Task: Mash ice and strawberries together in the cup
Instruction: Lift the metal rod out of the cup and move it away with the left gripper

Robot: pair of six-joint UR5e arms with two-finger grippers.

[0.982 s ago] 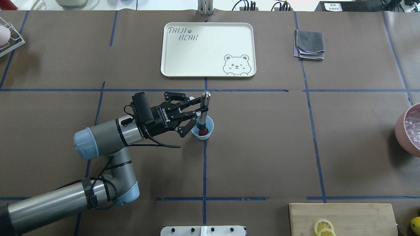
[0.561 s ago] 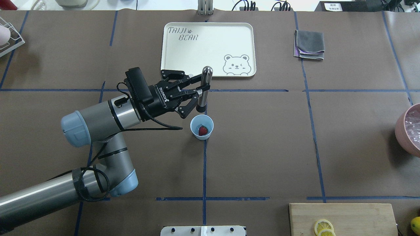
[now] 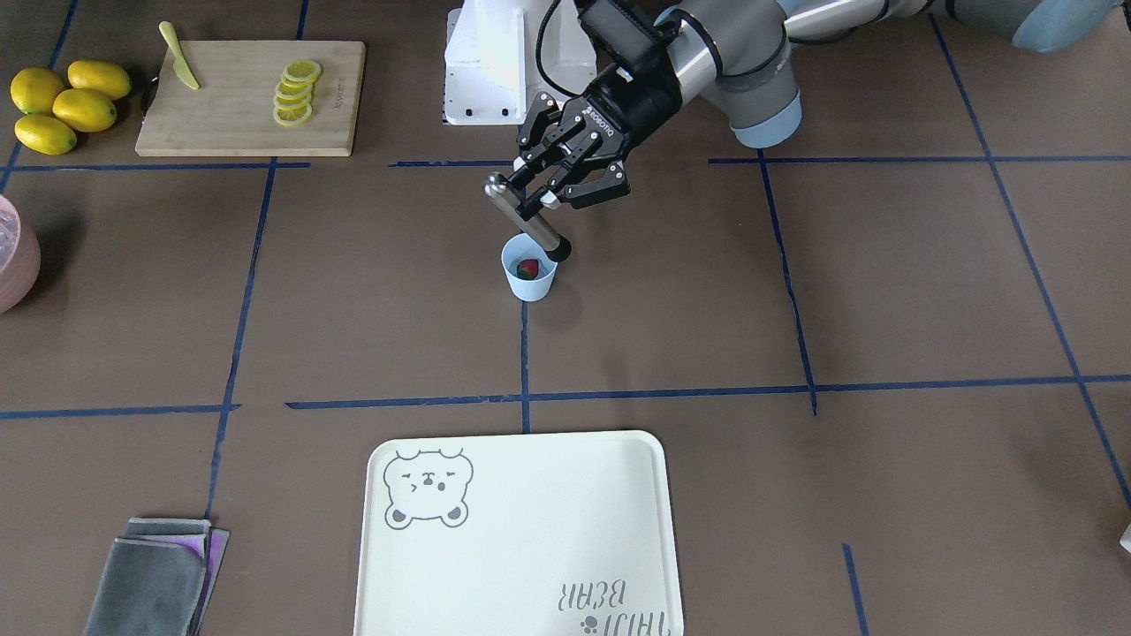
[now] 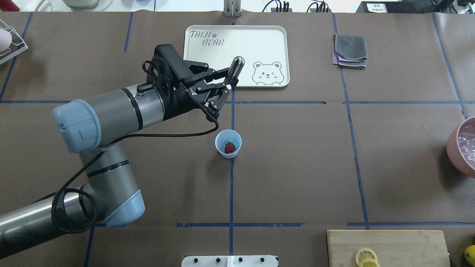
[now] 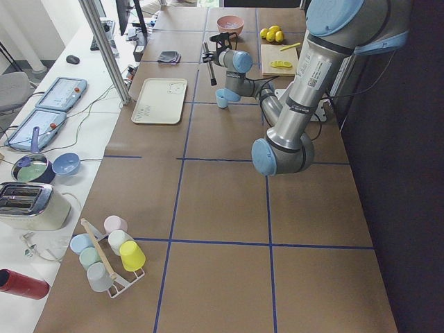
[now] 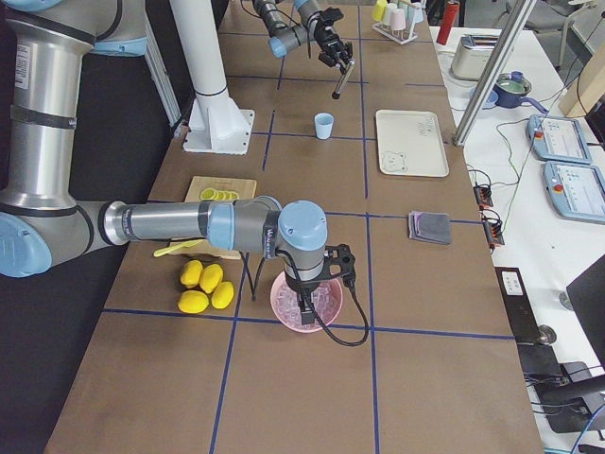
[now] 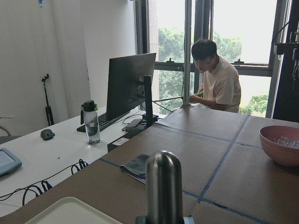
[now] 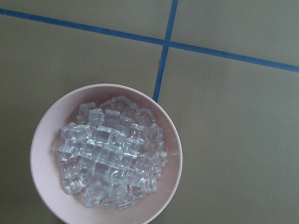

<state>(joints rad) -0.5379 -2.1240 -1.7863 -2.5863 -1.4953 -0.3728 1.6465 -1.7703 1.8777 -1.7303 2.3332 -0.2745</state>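
The pale blue cup (image 4: 228, 138) stands upright at mid-table with one red strawberry (image 4: 229, 147) inside; both also show in the front view, cup (image 3: 528, 283) and strawberry (image 3: 527, 268). My left gripper (image 4: 222, 84) is shut on a metal muddler (image 4: 236, 66), held tilted in the air above and beyond the cup, toward the tray. The muddler's top shows at the bottom of the left wrist view (image 7: 163, 186). The ice (image 8: 110, 158) lies heaped in a pink bowl (image 8: 44, 130) at the table's right edge (image 4: 457, 148). My right gripper (image 6: 317, 274) hangs over that bowl; it is open.
A white bear tray (image 4: 207, 66) lies beyond the cup. A folded grey cloth (image 4: 350, 50) is at back right. A cutting board (image 4: 400, 244) with lemon slices is at front right, with whole lemons (image 3: 62, 102) and a yellow knife (image 3: 179, 57). A cup rack (image 5: 104, 253) stands far left.
My left gripper has lifted the muddler out of the cup and carried it up and away toward the tray, tilting it. The strawberry stays in the cup.
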